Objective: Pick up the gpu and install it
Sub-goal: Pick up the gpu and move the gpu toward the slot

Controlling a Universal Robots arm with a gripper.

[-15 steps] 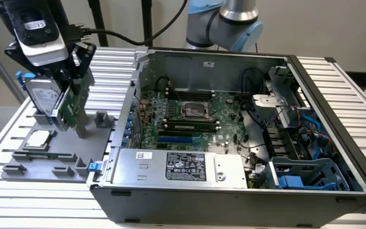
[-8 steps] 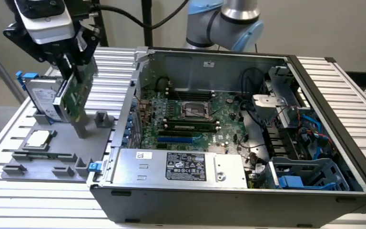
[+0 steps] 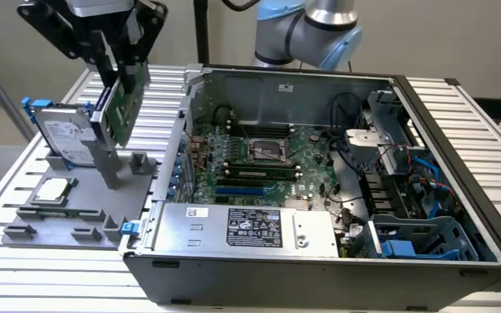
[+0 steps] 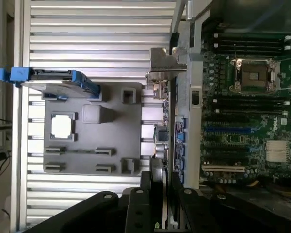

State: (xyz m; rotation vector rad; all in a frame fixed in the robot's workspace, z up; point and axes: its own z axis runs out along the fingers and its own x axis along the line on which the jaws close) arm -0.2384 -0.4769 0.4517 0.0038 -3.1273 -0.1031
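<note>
My gripper [image 3: 118,60] is shut on the top edge of the gpu [image 3: 123,104], a thin green card held on edge. The card hangs above the grey holder block [image 3: 85,208], just outside the open computer case [image 3: 320,274] on the exterior view's left. In the wrist view the gpu [image 4: 165,121] shows edge-on between my fingers [image 4: 153,194], with its silver end bracket [image 4: 166,60] at the far end. It lines up roughly along the case's side wall [image 4: 193,73]. The motherboard [image 3: 263,153] with its blue slot [image 3: 246,191] lies inside the case.
A silver hard drive with blue rails [image 3: 63,134] stands in the holder block beside the card. A small square CPU chip [image 3: 52,190] lies in front of it. The power supply [image 3: 250,228], cables and drive cage [image 3: 416,238] crowd the case's near side and the exterior view's right.
</note>
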